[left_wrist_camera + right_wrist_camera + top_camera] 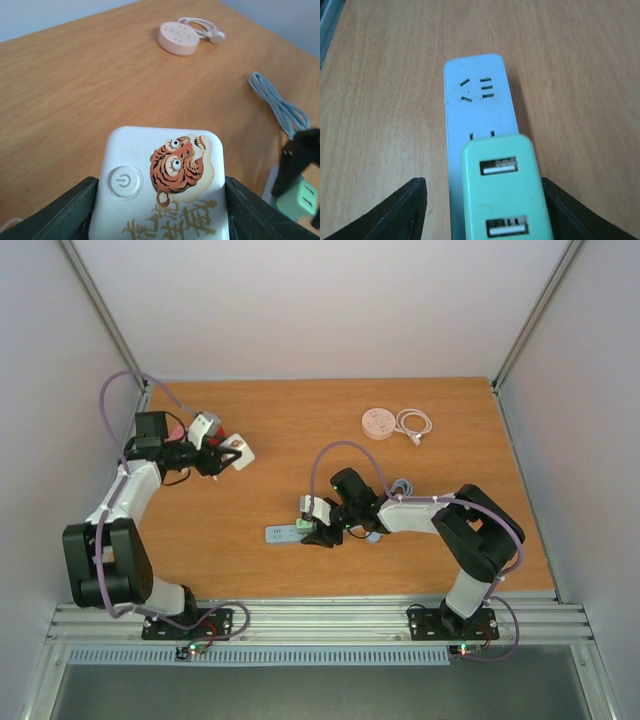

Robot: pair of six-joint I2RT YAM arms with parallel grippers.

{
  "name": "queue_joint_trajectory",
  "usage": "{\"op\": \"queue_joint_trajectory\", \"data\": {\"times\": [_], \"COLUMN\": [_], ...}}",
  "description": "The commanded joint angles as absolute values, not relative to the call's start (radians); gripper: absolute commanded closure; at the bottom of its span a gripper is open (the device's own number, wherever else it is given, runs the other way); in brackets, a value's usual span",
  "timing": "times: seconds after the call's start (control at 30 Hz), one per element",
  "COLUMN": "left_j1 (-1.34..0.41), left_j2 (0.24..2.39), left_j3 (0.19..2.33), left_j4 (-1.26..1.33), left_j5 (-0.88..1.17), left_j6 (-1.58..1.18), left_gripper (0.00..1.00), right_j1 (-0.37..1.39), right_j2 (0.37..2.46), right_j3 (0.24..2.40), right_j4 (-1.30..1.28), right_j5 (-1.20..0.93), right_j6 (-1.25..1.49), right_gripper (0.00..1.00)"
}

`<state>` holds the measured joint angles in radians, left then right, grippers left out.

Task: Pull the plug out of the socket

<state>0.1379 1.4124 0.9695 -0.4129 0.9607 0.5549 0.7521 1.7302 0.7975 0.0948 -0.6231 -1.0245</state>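
Straddling mint plug point(500, 195) on blue strip point(475, 95), right pincer point(482, 200) is apart — plug's USB ports point(498, 166) show only at wrist; left pincer point(161, 210) clamps tiger-print charger point(160, 170).

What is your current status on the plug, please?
Left jaws shut on white tiger block. Right jaws open, straddling green plug, seated in blue power strip. Nothing visibly blocking the pull.

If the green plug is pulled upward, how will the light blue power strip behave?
The power strip looks slim and light, so it will probably lift together with the green plug unless held down. It lies flat on the smooth wooden table, so a sideways pull may slide it.
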Motion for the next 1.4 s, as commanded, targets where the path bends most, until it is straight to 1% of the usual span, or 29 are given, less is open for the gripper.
{"op": "queue_joint_trajectory", "data": {"times": [0.0, 0.03, 0.17, 0.27, 0.33, 0.43, 0.53, 0.67, 0.83, 0.87, 1.17, 1.27, 1.37], "left_j1": [0.147, 0.147, 0.146, 0.138, 0.117, 0.090, 0.079, 0.045, 0.005, -0.032, -0.086, -0.086, -0.086], "left_j2": [1.517, 1.550, 1.678, 1.761, 1.794, 1.800, 1.812, 1.860, 1.957, 1.986, 2.299, 2.349, 2.349], "left_j3": [1.077, 1.101, 1.184, 1.261, 1.331, 1.377, 1.470, 1.640, 1.834, 1.877, 2.336, 2.347, 2.303], "left_j4": [-0.252, -0.245, -0.221, -0.251, -0.327, -0.419, -0.576, -0.813, -1.013, -1.051, -1.350, -1.360, -1.339], "left_j5": [0.950, 0.953, 0.950, 0.897, 0.789, 0.666, 0.549, 0.400, 0.283, 0.259, 0.167, 0.134, 0.136], "left_j6": [0.385, 0.373, 0.306, 0.279, 0.293, 0.345, 0.382, 0.440, 0.466, 0.468, 0.464, 0.465, 0.460], "left_gripper": [0.70, 0.70, 0.70, 0.70, 0.72, 0.72, 0.74, 0.75, 0.74, 0.74, 0.72, 0.72, 0.72], "right_j1": [0.759, 0.760, 0.759, 0.759, 0.759, 0.759, 0.758, 0.758, 0.759, 0.759, 0.759, 0.758, 0.758], "right_j2": [1.689, 1.685, 1.668, 1.654, 1.637, 1.604, 1.568, 1.534, 1.483, 1.473, 1.420, 1.428, 1.430], "right_j3": [0.824, 0.830, 0.858, 0.878, 0.890, 0.893, 0.889, 0.886, 0.873, 0.867, 0.814, 0.813, 0.806], "right_j4": [0.036, 0.033, 0.014, -0.014, -0.038, -0.057, -0.075, -0.101, -0.122, -0.123, -0.064, -0.058, -0.045], "right_j5": [-0.634, -0.636, -0.646, -0.642, -0.634, -0.621, -0.607, -0.582, -0.569, -0.568, -0.551, -0.547, -0.546], "right_j6": [-0.988, -0.981, -0.962, -0.957, -0.953, -0.943, -0.925, -0.901, -0.869, -0.865, -0.826, -0.827, -0.828], "right_gripper": [0.36, 0.34, 0.28, 0.26, 0.26, 0.26, 0.25, 0.24, 0.21, 0.21, 0.20, 0.20, 0.20]}}
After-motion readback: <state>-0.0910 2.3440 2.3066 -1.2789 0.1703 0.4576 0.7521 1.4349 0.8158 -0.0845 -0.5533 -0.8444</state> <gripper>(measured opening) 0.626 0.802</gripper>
